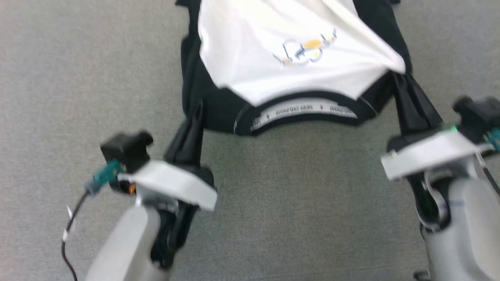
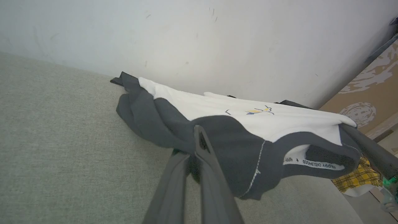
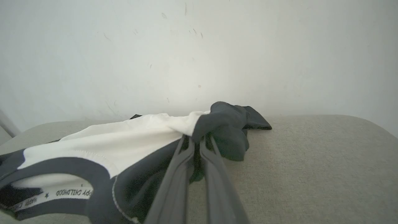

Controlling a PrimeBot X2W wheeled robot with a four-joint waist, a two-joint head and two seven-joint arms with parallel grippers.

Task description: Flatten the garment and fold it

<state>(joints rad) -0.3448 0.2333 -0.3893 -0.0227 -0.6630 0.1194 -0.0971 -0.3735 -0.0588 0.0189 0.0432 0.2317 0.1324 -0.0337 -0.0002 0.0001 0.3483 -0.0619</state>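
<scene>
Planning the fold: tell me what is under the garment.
The garment is lifted at its near edge, pinched at the shoulders by the left hand and right hand; grey cloth surface shows beneath. Whatever lies under its white middle is covered.

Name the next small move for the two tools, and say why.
Probably spread both tools apart. The left tool and right tool are each shut on a black shoulder of the garment, yet the neckline sags between them and the white front lies creased, so tension should flatten it.
</scene>
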